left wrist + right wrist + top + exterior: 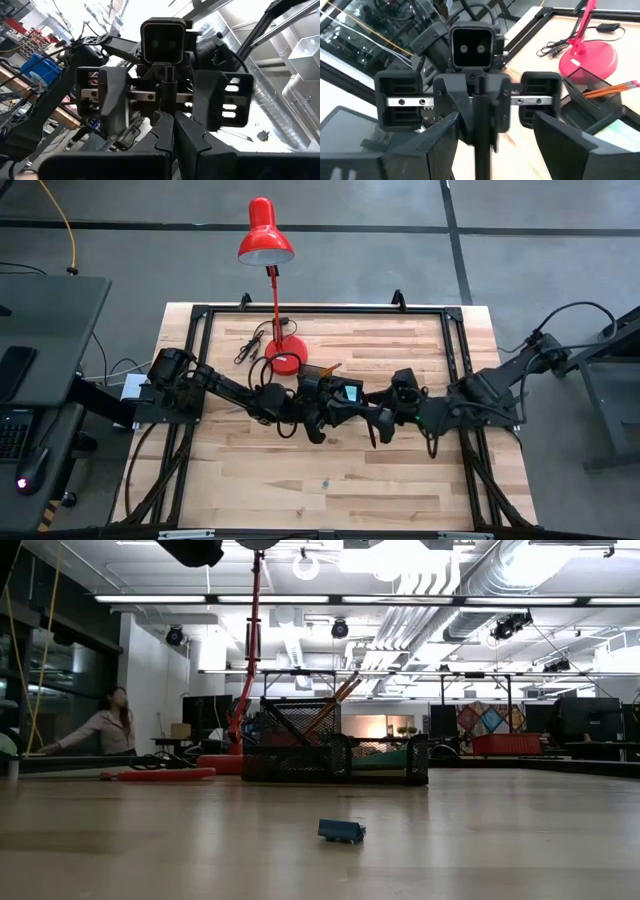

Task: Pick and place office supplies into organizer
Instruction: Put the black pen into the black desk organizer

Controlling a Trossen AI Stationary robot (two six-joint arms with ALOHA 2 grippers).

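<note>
Light wooden counter [400,470]: our left claw [172,131] pinches a slim black pen [480,115], its length crossing our wide-spread right claw [492,127]; the black mesh organizer [600,102] sits well below both.

Table [330,480]: pale wood planks, matt, visible grain. Frame along table edges [455,340]: black metal bars. Lamp [266,235]: glossy red shade and base, looks like painted metal. Organizer [335,753]: black wire mesh, matt. Pencils [612,89]: orange, painted wood. Left gripper [480,140] and right gripper [172,92]: dark matt plastic, bright metal rails. Small block [341,830]: teal, matt.
</note>
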